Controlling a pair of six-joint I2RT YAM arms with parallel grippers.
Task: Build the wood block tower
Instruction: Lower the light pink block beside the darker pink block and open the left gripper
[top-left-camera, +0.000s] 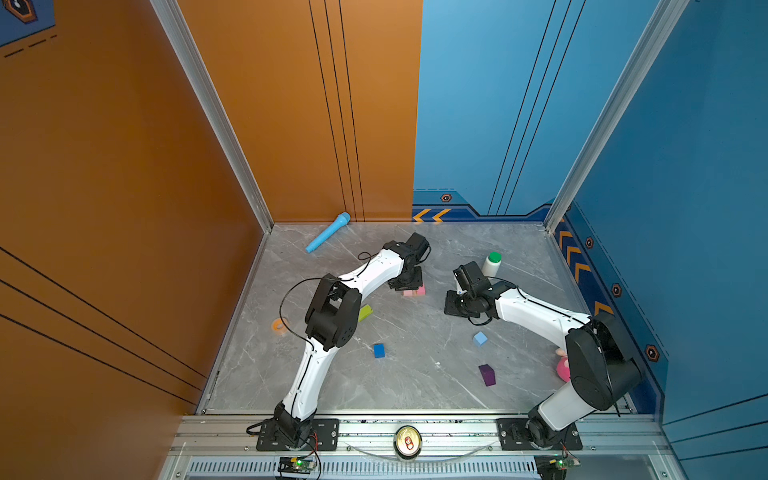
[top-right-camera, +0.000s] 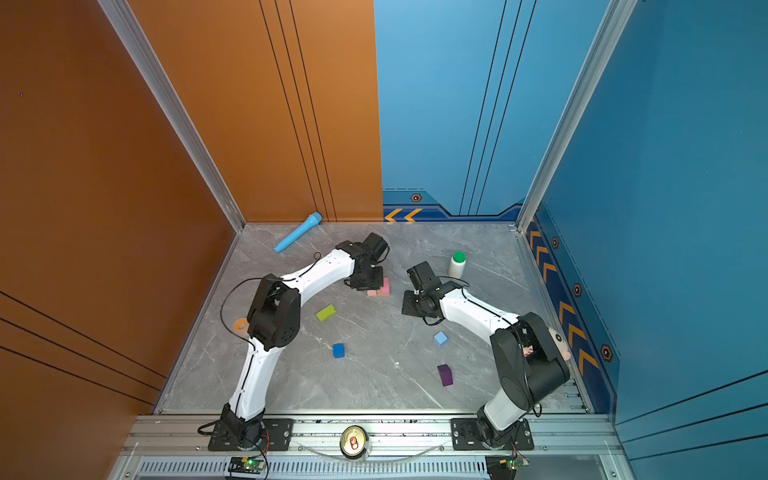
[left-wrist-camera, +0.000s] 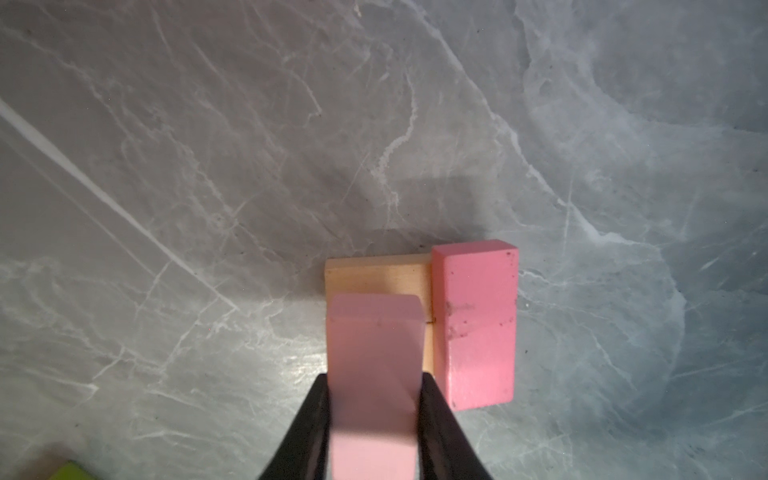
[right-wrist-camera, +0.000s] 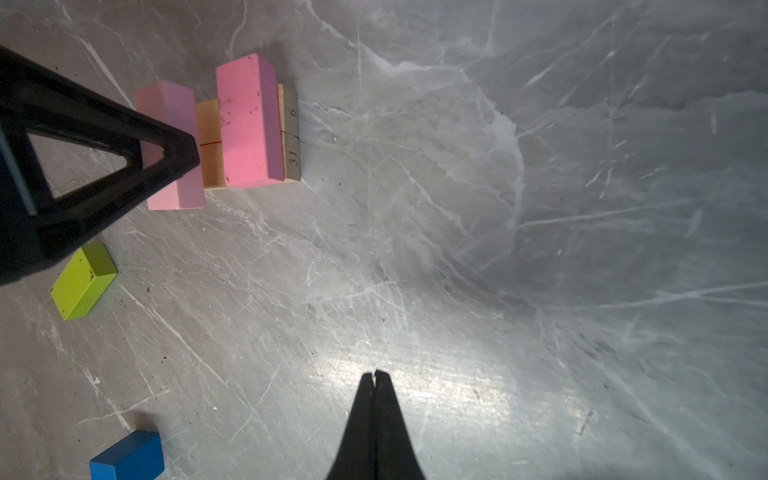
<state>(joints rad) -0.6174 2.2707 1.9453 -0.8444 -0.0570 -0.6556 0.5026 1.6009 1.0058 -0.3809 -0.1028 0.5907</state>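
Two tan bars (left-wrist-camera: 374, 276) lie side by side on the table as the tower's base. A bright pink bar (left-wrist-camera: 478, 324) lies across them at one edge, also visible in a top view (top-left-camera: 417, 291). My left gripper (left-wrist-camera: 374, 380) is shut on a paler pink bar (left-wrist-camera: 374, 340), held parallel over the opposite edge; whether it rests on the tan bars I cannot tell. My right gripper (right-wrist-camera: 377, 374) hangs shut and empty over bare table to the right. The lime-green bar (top-left-camera: 365, 312), dark-blue cube (top-left-camera: 379, 350), light-blue cube (top-left-camera: 480, 338) and purple block (top-left-camera: 487, 375) lie loose.
A light-blue toy microphone (top-left-camera: 328, 237) lies at the back left. A white bottle with a green cap (top-left-camera: 491, 264) stands behind the right arm. An orange ring (top-left-camera: 280, 325) sits by the left wall and a pink toy (top-left-camera: 563, 368) by the right arm's base.
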